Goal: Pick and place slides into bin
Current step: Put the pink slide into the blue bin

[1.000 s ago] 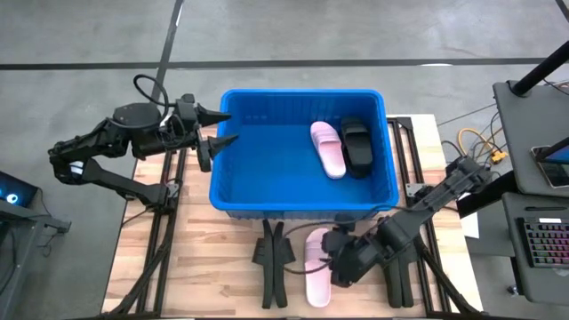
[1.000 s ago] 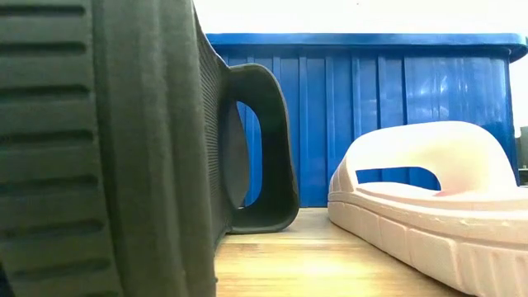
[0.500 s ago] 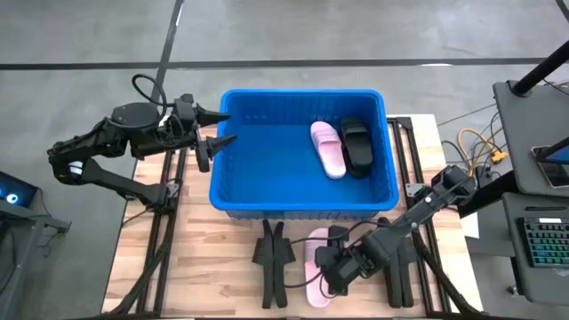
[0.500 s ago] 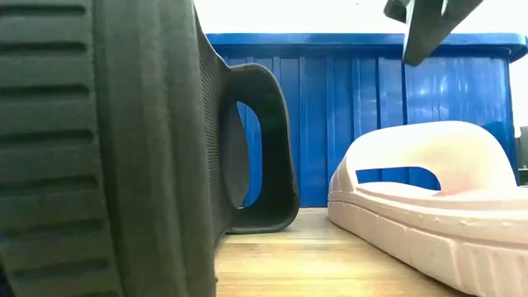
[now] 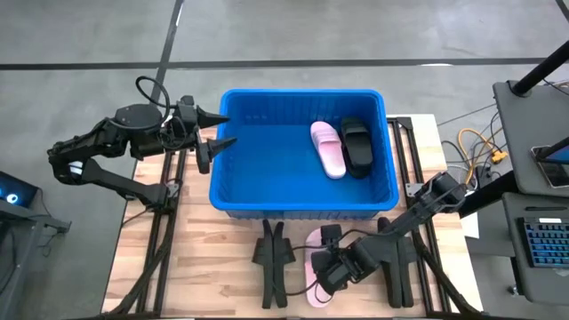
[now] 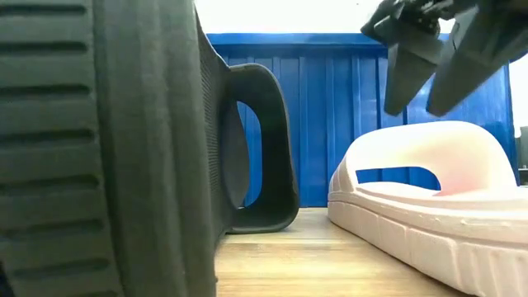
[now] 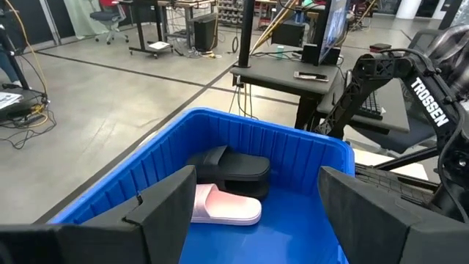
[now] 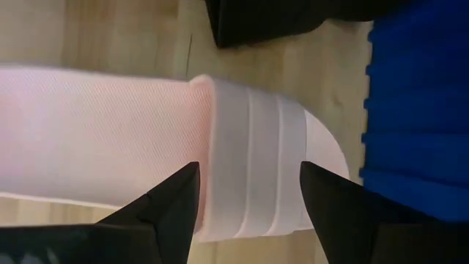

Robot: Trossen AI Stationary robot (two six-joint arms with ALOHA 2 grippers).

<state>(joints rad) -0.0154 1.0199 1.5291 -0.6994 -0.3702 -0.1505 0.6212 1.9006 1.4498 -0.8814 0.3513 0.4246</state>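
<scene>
**Right gripper over pink slide in front of bin**

Bin (image 5: 233, 178) serves as the reference point: bright blue tub in the middle of the wooden table (image 5: 204, 267). Inside it, toward the right wall, one pink slide (image 5: 326, 148) and one black slide (image 5: 357, 146) lie side by side, touching.

In front of the bin's near wall, on the table, a second pink slide (image 5: 313, 283) lies sole down. Just beside it, two black slides (image 5: 272, 260) stand on edge, pressed together. More black slides (image 5: 397, 267) lie near the bin's front right corner, partly hidden under the right arm.

Right gripper (image 5: 325, 269) hangs directly above the pink slide in front of the bin. Fingers (image 8: 163, 206) are spread apart, one on each side of the wide strap (image 8: 256, 161). In the low view the fingertips sit just above the strap, not touching it. Nothing is gripped.

Left gripper (image 5: 213, 131) hovers at the bin's left rim, fingers apart, empty, pointing into the bin.
</scene>
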